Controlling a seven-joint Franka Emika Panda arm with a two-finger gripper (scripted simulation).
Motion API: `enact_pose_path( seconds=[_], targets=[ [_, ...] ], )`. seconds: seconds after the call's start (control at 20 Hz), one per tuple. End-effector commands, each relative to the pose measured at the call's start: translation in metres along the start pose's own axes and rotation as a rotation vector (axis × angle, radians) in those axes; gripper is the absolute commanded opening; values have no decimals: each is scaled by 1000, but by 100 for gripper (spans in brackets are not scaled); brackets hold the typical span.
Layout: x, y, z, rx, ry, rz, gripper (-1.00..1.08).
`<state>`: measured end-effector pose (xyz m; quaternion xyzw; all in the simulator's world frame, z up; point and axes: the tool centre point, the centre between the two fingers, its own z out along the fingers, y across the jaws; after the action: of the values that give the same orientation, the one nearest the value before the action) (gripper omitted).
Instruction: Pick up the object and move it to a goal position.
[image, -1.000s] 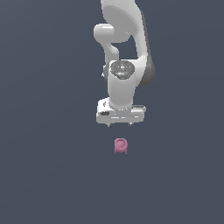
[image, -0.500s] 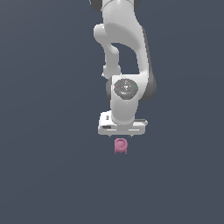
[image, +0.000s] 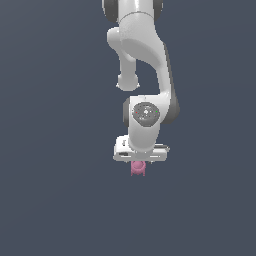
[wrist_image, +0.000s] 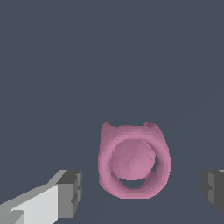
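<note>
The object (image: 138, 168) is a tiny pink item with a ring-shaped round top and short stubby legs, resting on the dark grey floor. In the exterior view the white gripper (image: 139, 161) hangs right over it and hides its upper part. In the wrist view the object (wrist_image: 133, 160) lies between the two dark-padded fingers (wrist_image: 70, 192), with a gap on each side. The gripper (wrist_image: 142, 192) is open and touches nothing.
The white arm (image: 142, 65) rises from the gripper to the top of the exterior view. A plain dark grey floor (image: 60, 200) surrounds the object.
The gripper has come down over the pink object, from well above it to just over it. The object has not moved.
</note>
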<state>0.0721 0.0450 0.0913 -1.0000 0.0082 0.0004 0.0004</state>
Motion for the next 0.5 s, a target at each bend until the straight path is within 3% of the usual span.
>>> enact_pose_path(
  seconds=[0.0, 0.45],
  targets=[
    [2, 0, 1, -1, 1, 2, 100],
    [0, 0, 26, -1, 0, 1, 100]
  ],
)
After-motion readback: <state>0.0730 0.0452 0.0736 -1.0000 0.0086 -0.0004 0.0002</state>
